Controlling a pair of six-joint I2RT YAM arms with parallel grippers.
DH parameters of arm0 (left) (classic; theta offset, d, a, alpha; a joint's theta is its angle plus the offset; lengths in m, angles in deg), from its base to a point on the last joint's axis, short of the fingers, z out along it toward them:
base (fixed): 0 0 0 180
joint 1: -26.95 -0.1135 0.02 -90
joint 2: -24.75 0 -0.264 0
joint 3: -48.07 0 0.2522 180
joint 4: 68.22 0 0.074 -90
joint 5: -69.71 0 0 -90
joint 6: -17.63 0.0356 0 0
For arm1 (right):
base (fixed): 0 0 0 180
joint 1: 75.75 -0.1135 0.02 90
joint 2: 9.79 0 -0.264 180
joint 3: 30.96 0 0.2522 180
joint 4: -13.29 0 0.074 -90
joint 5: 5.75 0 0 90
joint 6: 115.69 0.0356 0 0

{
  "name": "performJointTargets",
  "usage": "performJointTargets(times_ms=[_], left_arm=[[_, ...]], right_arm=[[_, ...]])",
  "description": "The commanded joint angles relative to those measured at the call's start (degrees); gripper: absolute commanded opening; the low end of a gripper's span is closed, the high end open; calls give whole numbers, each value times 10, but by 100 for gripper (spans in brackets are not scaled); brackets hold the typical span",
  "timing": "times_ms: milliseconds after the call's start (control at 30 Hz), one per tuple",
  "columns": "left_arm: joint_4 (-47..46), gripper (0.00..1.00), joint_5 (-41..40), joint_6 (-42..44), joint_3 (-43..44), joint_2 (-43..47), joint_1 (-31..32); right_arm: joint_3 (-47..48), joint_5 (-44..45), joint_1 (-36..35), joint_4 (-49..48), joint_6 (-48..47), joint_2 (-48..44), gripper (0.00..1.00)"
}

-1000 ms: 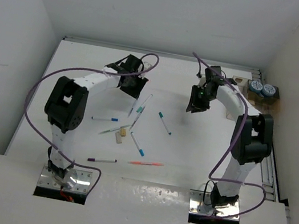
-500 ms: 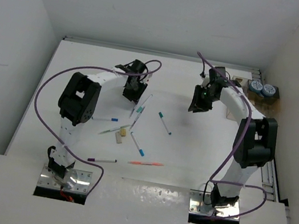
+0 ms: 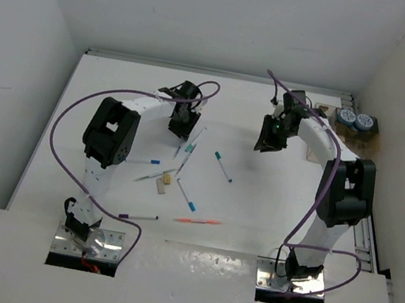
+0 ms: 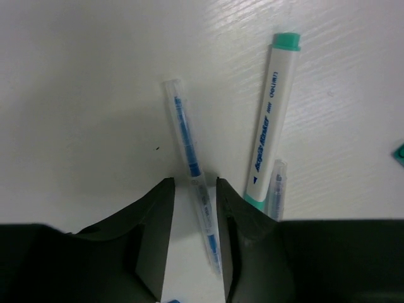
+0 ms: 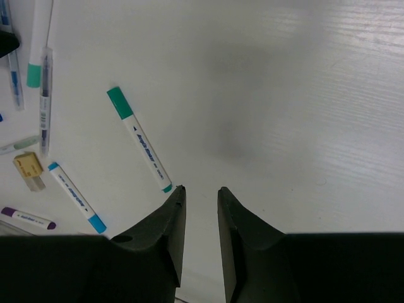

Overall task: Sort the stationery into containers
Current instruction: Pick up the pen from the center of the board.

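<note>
The left gripper (image 4: 194, 184) stands narrow astride a thin clear pen with blue ink (image 4: 185, 129) lying flat on the white table (image 4: 76, 95) — a gap shows on either side. The right gripper (image 5: 201, 192) hangs narrowly parted and empty beside a white teal-capped marker (image 5: 140, 142) — the small tan box (image 3: 325, 110) sits far right.

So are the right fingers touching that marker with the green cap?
Apart. The right wrist view shows a strip of white table between the right fingers and the near end of the green-capped marker, and the top view shows a wider gap.
</note>
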Motion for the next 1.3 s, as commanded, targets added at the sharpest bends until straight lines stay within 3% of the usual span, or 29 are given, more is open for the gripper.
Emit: performJointTargets(times_ms=[0, 267, 367, 433, 467, 500, 567, 800, 933, 1267], left_arm=[[10, 37, -22, -16, 12, -21, 7], [13, 13, -39, -25, 7, -23, -9], [-9, 8, 29, -37, -9, 20, -40], [-57, 6, 119, -43, -34, 71, -70], [-73, 4, 144, -57, -43, 88, -88], [-107, 0, 193, -64, -46, 124, -95], [-137, 0, 244, -88, -61, 154, -113], [-329, 0, 391, -217, -147, 269, -107], [-395, 0, 402, -268, -187, 297, -95], [-447, 0, 439, -335, -199, 304, -86]], right_arm=[[22, -13, -7, -16, 10, 7, 26], [30, -38, -40, -73, 56, 4, 26], [6, -59, -59, -122, 84, -10, 30], [-3, -83, -69, -159, 92, -17, 36], [-3, -90, -74, -168, 98, -17, 48], [0, -96, -80, -173, 102, -16, 52], [20, -115, -91, -183, 109, -9, 58], [77, -188, -130, -229, 147, 18, 59], [80, -231, -148, -295, 178, 13, 62], [113, -240, -164, -299, 173, 19, 60]])
